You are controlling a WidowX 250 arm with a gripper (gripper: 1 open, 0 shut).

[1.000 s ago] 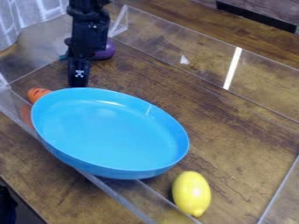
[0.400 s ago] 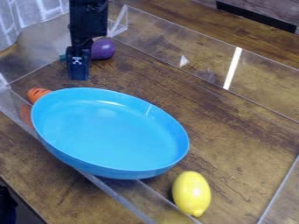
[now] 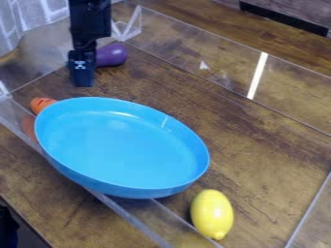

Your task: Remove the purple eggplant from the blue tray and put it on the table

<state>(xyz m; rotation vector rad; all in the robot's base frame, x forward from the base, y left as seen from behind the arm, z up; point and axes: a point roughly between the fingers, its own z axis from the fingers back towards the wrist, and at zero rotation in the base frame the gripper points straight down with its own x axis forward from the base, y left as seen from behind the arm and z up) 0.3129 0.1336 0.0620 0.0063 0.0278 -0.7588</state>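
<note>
The purple eggplant (image 3: 114, 54) lies on the table (image 3: 233, 107) at the upper left, outside the blue tray (image 3: 119, 147). My black gripper (image 3: 83, 68) hangs just left of the eggplant and slightly in front of it, open, with nothing between its fingers. The big oval tray sits in the lower middle with nothing in it.
A yellow lemon (image 3: 211, 213) lies on the table by the tray's lower right rim. An orange object (image 3: 42, 105) peeks out at the tray's left edge. Glossy transparent panels with bright reflections stand upright around the wood planks.
The gripper has lifted off the eggplant and moved up and slightly left. The eggplant, earlier mostly hidden behind the fingers, now lies exposed on the table.
</note>
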